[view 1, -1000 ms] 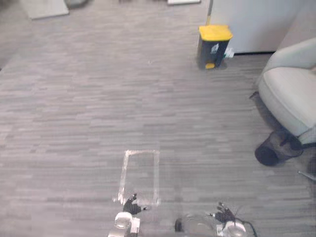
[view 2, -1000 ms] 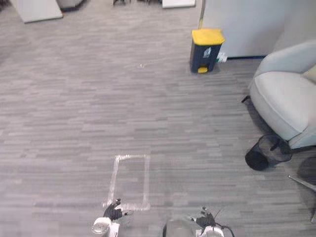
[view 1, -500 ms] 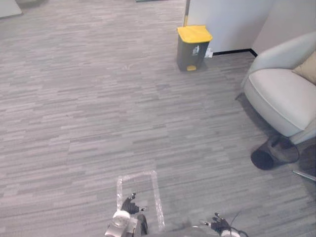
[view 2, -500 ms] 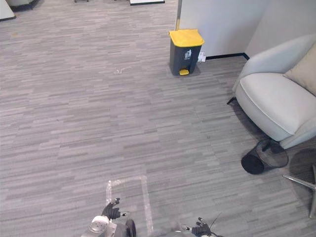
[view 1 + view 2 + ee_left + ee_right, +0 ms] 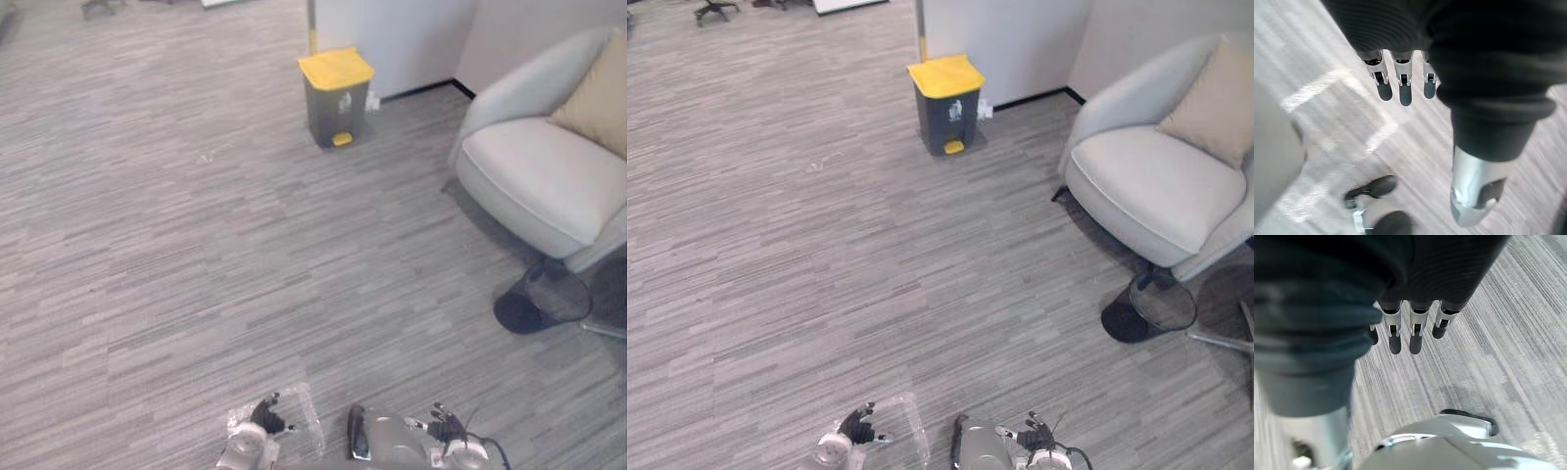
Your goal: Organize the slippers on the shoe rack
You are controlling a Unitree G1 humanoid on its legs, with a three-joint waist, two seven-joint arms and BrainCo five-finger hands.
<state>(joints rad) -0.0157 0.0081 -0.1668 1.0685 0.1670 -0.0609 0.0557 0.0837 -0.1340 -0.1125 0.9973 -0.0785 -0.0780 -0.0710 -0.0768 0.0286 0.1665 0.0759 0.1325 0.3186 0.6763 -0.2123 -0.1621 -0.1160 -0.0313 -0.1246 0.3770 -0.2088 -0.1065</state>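
Note:
My left hand [image 5: 264, 419] hangs low at the bottom edge of the eye views, over a taped rectangle [image 5: 299, 429] on the grey plank floor. Its fingers [image 5: 1404, 90] point straight down in the left wrist view, with nothing between them and the thumb [image 5: 1474, 191]. My right hand [image 5: 447, 428] hangs a short way to the right and lower. In the right wrist view its fingers [image 5: 1416, 338] are straight too, with bare floor past them. Both hands are open and hold nothing.
A grey pedal bin [image 5: 336, 96] with a yellow lid stands by a white wall [image 5: 392, 39] ahead. At the right is a pale armchair [image 5: 539, 171] with a tan cushion [image 5: 596, 98]. A black mesh waste basket [image 5: 542, 299] sits in front of it.
The camera has swung right: the bin has slid left and the armchair has come further into view. The taped rectangle now lies at the bottom edge. Both hands hang as before.

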